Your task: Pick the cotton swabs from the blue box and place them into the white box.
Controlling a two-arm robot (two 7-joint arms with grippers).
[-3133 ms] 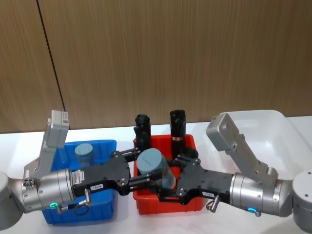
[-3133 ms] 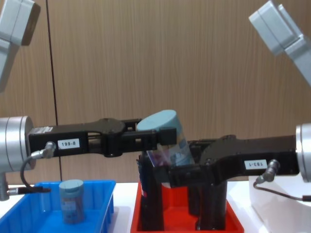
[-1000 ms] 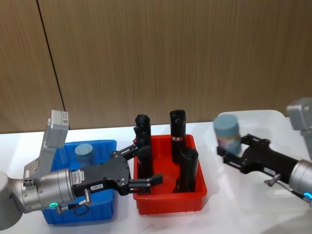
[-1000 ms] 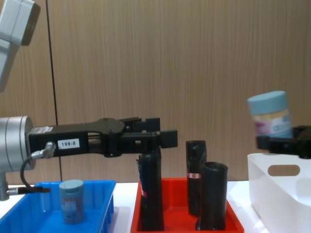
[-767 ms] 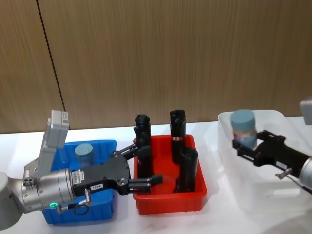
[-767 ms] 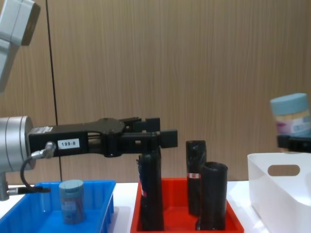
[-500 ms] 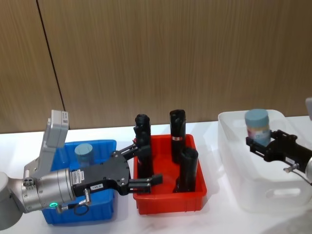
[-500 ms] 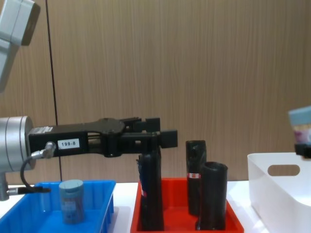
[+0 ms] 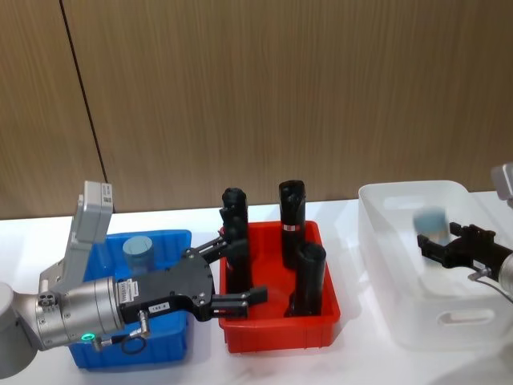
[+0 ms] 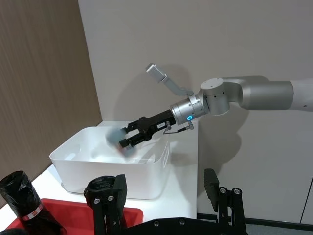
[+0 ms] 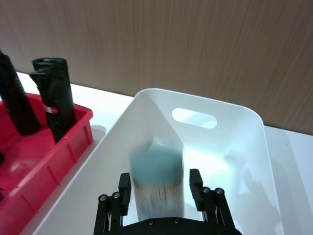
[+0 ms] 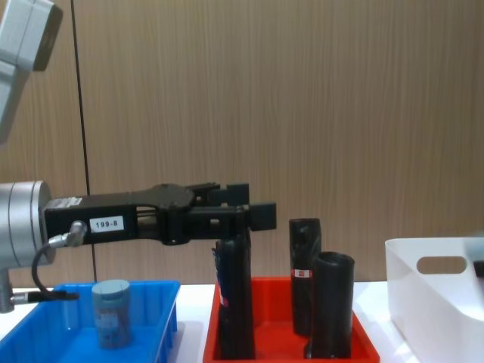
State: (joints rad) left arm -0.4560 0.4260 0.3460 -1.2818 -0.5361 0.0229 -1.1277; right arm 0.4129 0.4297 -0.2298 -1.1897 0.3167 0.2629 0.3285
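My right end effector (image 9: 437,241) hangs inside the rim of the white box (image 9: 377,269) with a jar of cotton swabs (image 9: 430,219) at its tip, upright, lid up. I cannot tell whether it is gripped. A second jar (image 9: 139,253) stands upright in the blue box (image 9: 168,237), left of my spread, empty left end effector (image 9: 244,266), the nearer one.

Head looks down, chest level; both share the blue box (image 9: 175,341)

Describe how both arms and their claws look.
Both arms are silver-grey rounded tubes with small glowing status lights, ending in black two-fingered claws. The left claw carries a white number label and a looped black cable. The right claw is the same black build.
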